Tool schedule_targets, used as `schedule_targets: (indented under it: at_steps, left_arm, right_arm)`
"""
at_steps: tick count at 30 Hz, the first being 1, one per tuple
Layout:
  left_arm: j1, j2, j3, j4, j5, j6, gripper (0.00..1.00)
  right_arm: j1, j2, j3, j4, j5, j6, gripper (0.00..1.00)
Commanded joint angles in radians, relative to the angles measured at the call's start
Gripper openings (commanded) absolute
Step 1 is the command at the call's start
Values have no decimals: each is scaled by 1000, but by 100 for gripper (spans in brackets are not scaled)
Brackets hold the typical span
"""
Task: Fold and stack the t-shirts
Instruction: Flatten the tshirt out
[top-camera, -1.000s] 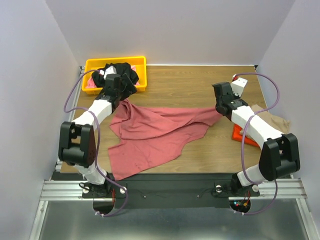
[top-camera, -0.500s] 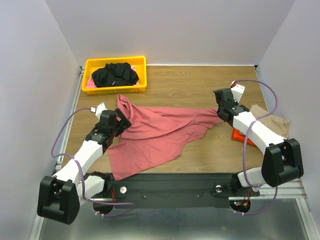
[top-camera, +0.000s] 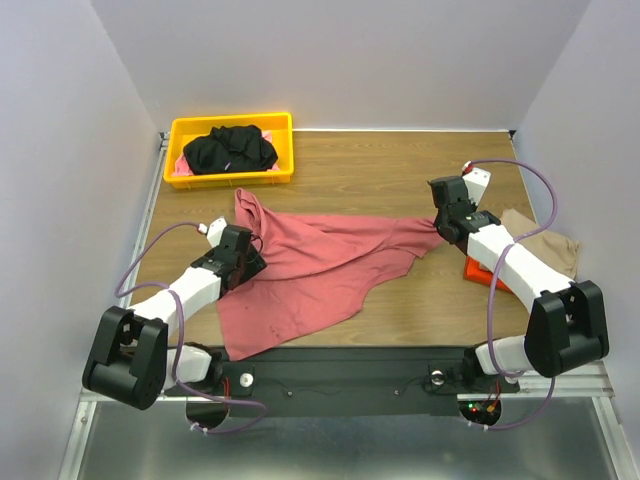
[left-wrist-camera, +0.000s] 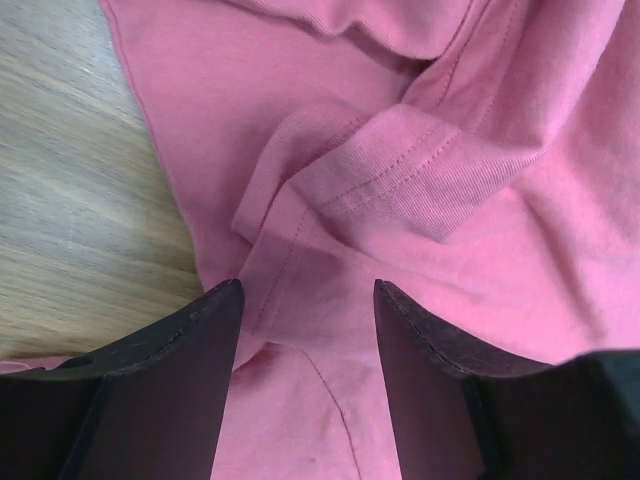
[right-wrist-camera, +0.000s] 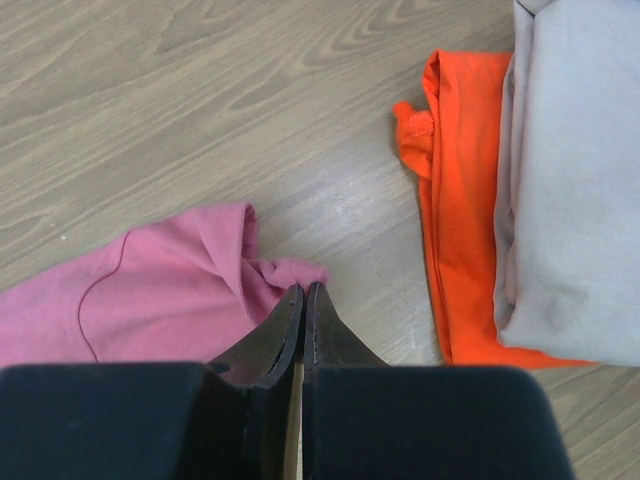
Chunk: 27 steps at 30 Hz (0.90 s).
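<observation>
The large dusty-red t-shirt (top-camera: 320, 262) lies spread and crumpled across the middle of the table. My left gripper (top-camera: 246, 264) is open, low over the shirt's left edge. In the left wrist view the left gripper (left-wrist-camera: 306, 290) straddles red cloth (left-wrist-camera: 420, 150) beside a folded sleeve hem. My right gripper (top-camera: 441, 226) is shut on the shirt's right tip, and the right wrist view shows the right gripper (right-wrist-camera: 304, 288) pinching a bunched corner of the red shirt (right-wrist-camera: 160, 290). The black t-shirt (top-camera: 230, 148) lies in the yellow bin. The tan t-shirt (top-camera: 545, 250) lies folded at the right.
The yellow bin (top-camera: 232, 120) stands at the back left, with some pink cloth under the black shirt. An orange folded cloth (right-wrist-camera: 460, 200) lies under the tan shirt (right-wrist-camera: 570, 180), just right of my right gripper. Walls close in the left, right and back.
My left arm has swung from beside the yellow bin down to the red shirt's left edge. The shirt's upper left corner shifted slightly. My right gripper has kept its hold and barely moved.
</observation>
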Motion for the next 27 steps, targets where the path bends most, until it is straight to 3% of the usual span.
schedule_targets:
  at_steps: [1, 11, 15, 16, 21, 24, 27]
  left_arm:
    - [-3, -8, 21, 0, -66, -22, 66]
    - [-3, 86, 60, -10, -104, -16, 65]
    - [-3, 121, 94, -10, -101, -7, 49]
    - [-3, 122, 98, -10, -95, -7, 40]
    - [-3, 90, 107, -17, -89, 3, 22]
    - [-3, 70, 113, -28, -86, 6, 0]
    - [-3, 44, 124, -46, -80, 15, 0]
  right_arm:
    - [-4, -22, 2, 38, 3, -4, 0]
    - [-4, -16, 2, 39, 1, -9, 0]
    - [-4, -22, -1, 39, 7, -10, 1]
    - [-4, -24, -1, 39, 9, -10, 0]
    - [-4, -25, -3, 39, 12, -12, 0]
    - [-4, -22, -1, 39, 9, -10, 0]
    - [-4, -19, -1, 39, 10, -12, 0]
